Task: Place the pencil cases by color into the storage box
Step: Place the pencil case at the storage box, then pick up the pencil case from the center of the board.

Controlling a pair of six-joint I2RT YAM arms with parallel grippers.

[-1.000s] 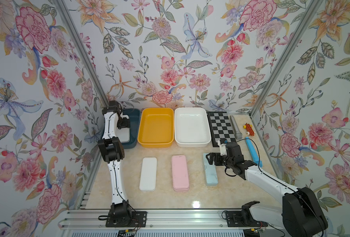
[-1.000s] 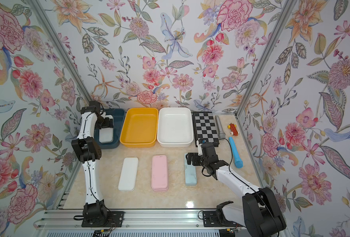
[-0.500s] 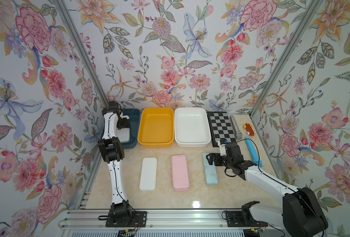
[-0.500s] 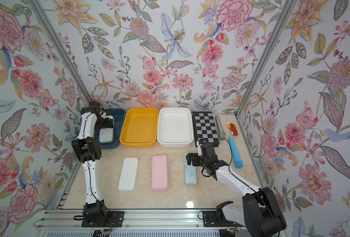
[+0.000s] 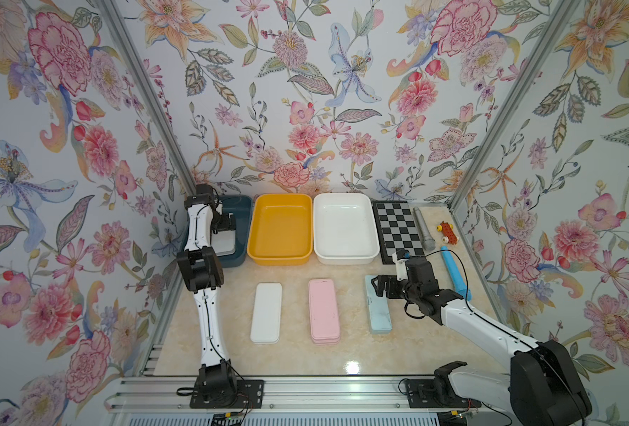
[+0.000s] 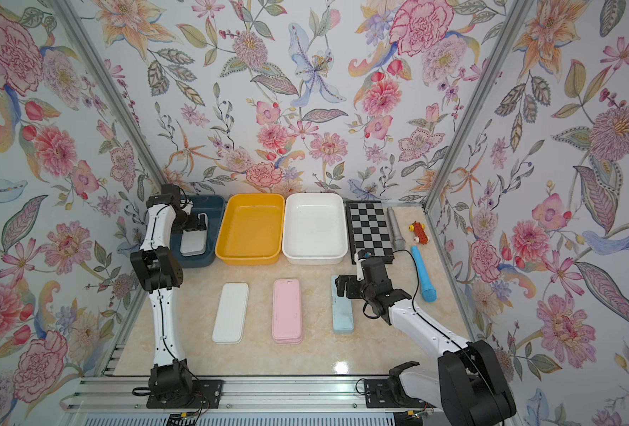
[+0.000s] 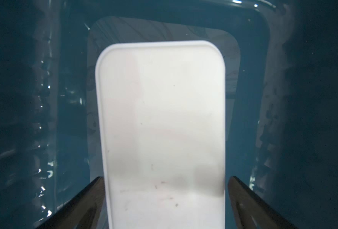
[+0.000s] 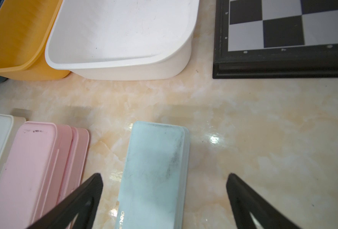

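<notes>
My left gripper (image 7: 166, 178) is open inside the dark blue storage box (image 5: 241, 206), its fingers on either side of a white pencil case (image 7: 161, 119) lying on the box floor. On the table lie a white pencil case (image 5: 266, 312), a stack of pink pencil cases (image 5: 324, 311) and a light blue pencil case (image 5: 380, 317). My right gripper (image 5: 379, 287) hangs open over the far end of the light blue case (image 8: 154, 158). That case sits between the fingers, nearer one of them.
A yellow box (image 5: 279, 258) and a white box (image 5: 344, 260) stand beside the dark blue one. Right of them are a chessboard (image 5: 397, 230), a grey microphone (image 5: 423, 228), a blue stick (image 5: 454, 273) and a red toy (image 5: 447, 232).
</notes>
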